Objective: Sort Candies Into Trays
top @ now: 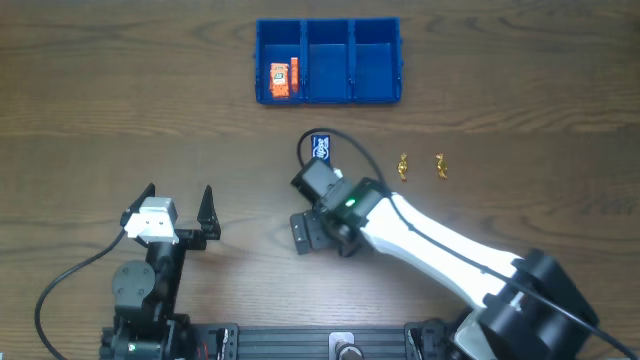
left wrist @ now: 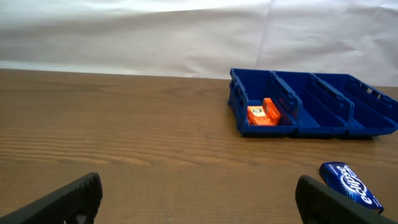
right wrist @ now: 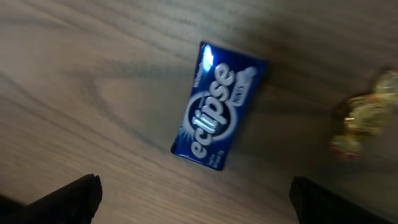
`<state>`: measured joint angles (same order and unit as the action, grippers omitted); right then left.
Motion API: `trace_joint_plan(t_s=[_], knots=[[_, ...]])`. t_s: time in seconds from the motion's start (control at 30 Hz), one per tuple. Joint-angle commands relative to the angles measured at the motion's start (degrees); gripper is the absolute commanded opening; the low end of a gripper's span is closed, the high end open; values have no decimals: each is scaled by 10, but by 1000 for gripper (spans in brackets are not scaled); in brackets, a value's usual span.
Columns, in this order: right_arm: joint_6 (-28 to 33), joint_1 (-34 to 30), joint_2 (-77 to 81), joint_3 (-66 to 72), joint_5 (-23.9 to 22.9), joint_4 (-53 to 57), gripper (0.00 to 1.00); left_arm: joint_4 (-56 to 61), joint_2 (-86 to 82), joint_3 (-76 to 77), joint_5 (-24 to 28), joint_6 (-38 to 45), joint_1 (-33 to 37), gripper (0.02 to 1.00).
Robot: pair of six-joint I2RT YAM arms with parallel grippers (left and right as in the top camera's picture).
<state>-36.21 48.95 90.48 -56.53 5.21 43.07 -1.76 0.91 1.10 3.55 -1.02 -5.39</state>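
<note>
Right tool [right wrist: 194, 185]: fingers spread wide, holding nothing, hanging over the blue mint pack [right wrist: 217, 106].
Left tool [top: 178, 200]: fingers spread, empty, well apart from every candy.
Blue mint pack: flat on the bench [top: 100, 100], under the right arm.
Tray: three compartments; orange candies [top: 282, 78] lie in the left one, and the other two are bare.
Gold candies [top: 403, 166]: at least three, loose on the bench, near the pack on its right.
Risk, grip: the pack lies askew to the line between the fingers. If they close without squaring up, they would likely catch its corners and spin it or squeeze it out.
Risk, height: the pack is thin and glossy. Too high a descent pinches air; too low drives the fingertips into the bench.
Risk, neighbours: a skidding pack could knock the nearest gold candy.
Risk, sorting: a release over the left compartment would mix blue with orange.
</note>
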Motion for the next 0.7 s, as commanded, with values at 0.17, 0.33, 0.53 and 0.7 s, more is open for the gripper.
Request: trace_joint_plan(t_s=[0.17,0.33,0.53,0.7], knots=[[-81,20,80,-17,-78,-14,998,-25,-2,-8,5,9,2,998],[-88,20,106,-18,-87,-39,998,-25,-2,-8,5,9,2,998],[-90,20,125,-30,-90,-53,855,-25,-2,-8,5,9,2,998],[-90,20,125,-30,-92,-58,680,-25,-2,-8,5,9,2,996]])
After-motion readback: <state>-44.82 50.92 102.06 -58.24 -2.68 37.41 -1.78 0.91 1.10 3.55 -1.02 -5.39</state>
